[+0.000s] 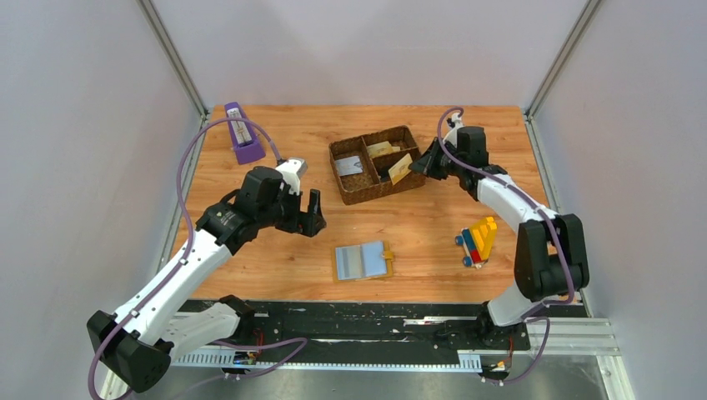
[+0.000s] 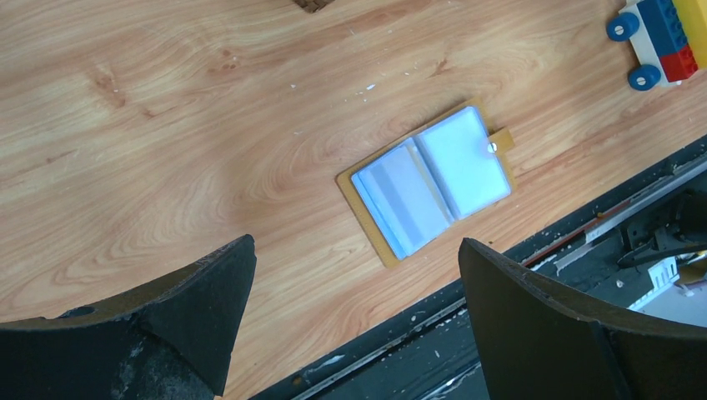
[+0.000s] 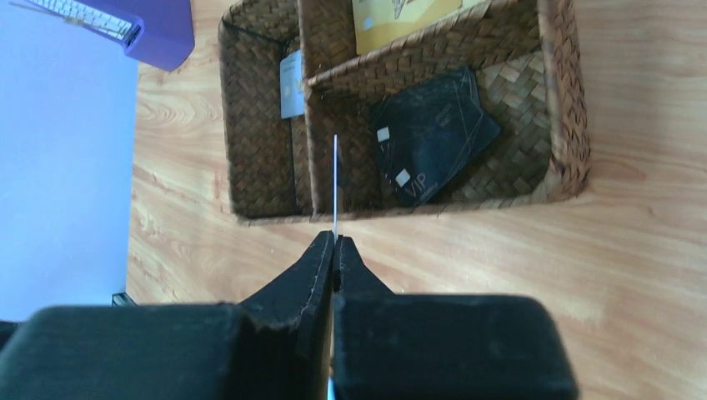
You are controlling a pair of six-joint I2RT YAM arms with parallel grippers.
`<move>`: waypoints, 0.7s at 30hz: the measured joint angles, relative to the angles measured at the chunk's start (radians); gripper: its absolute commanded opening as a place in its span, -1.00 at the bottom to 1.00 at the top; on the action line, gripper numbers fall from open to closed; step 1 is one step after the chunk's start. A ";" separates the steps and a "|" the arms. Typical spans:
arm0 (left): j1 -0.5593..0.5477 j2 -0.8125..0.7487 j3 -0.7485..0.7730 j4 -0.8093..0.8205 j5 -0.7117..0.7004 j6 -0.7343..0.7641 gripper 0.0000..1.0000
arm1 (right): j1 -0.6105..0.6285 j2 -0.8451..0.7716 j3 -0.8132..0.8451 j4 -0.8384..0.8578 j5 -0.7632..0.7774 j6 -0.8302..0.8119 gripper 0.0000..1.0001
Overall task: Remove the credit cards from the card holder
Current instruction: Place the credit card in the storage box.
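Note:
The card holder [image 1: 363,261] lies open and flat near the table's front edge, mustard-yellow rim round light blue-grey pockets [image 2: 428,185], its small tab pointing right. My left gripper [image 1: 304,213] hovers behind and left of it, open and empty [image 2: 357,250]. My right gripper [image 1: 423,163] is shut on a credit card [image 1: 401,168], seen edge-on as a thin white line [image 3: 335,179], over the brown woven tray [image 1: 371,197]. Its fingertips [image 3: 335,240] sit just outside the tray's near wall [image 3: 400,208]. Inside lie a black VIP card [image 3: 433,150], a yellow card [image 3: 392,21] and a grey card [image 1: 350,164].
A purple wedge-shaped object [image 1: 243,135] stands at the back left. A toy vehicle of coloured blocks [image 1: 478,242] sits at the right, also in the left wrist view [image 2: 659,33]. A black rail [image 1: 358,317] runs along the table's front edge.

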 measured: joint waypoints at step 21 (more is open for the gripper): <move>0.000 -0.005 0.000 -0.029 -0.026 0.023 1.00 | -0.002 0.302 0.123 0.167 -0.024 0.095 -1.00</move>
